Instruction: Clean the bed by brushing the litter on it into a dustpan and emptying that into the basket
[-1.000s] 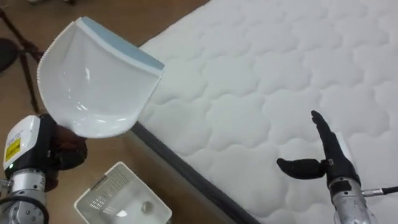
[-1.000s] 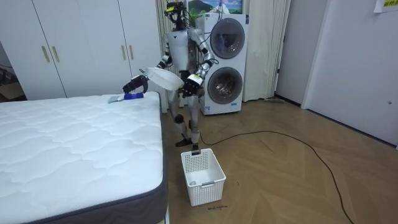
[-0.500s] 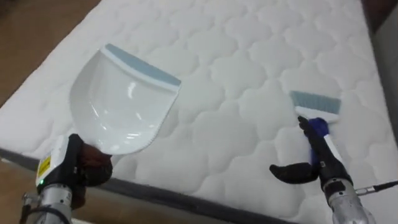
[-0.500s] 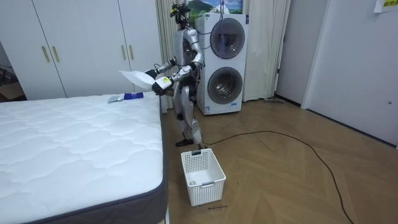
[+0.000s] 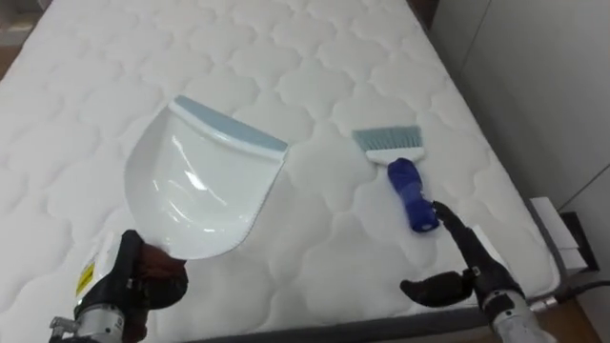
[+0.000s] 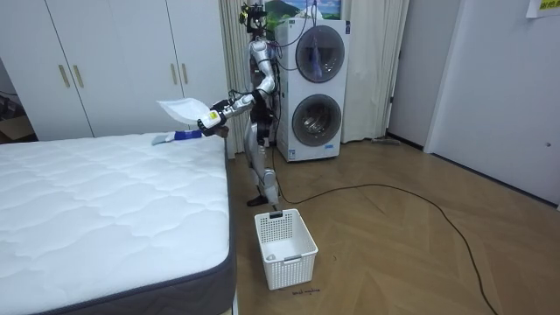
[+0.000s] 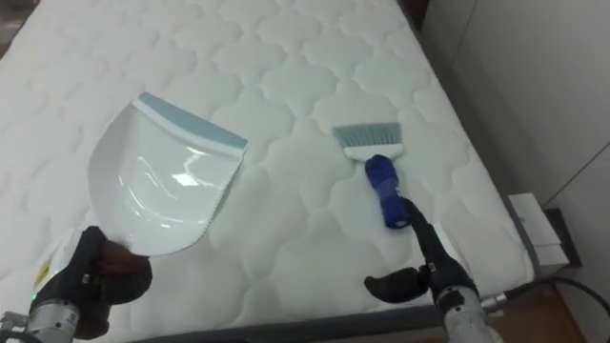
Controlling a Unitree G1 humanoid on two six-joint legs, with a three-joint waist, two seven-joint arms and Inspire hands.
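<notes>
A white dustpan [image 5: 205, 186] with a pale blue lip hangs tilted above the white quilted mattress [image 5: 286, 57]. My left hand [image 5: 143, 281] is shut on its handle at the lower left. A small brush [image 5: 408, 186] with a blue handle and pale bristles lies flat on the mattress near its right edge. My right hand [image 5: 474, 262] is open, with straight fingers pointing at the end of the brush handle, just short of it. In the room view I stand at the bed's far corner, holding the dustpan [image 6: 179, 108] over the brush [image 6: 175, 136].
The mattress edge runs close by the brush on the right, with a white box [image 5: 556, 229] on the floor beyond it. A white basket [image 6: 284, 248] stands on the wood floor beside the bed. Stacked washing machines [image 6: 317, 87] are behind me.
I have turned from the bedside floor towards the bed, so the view swung from basket and edge to the mattress top. The brush came into view and my right hand now nears its handle.
</notes>
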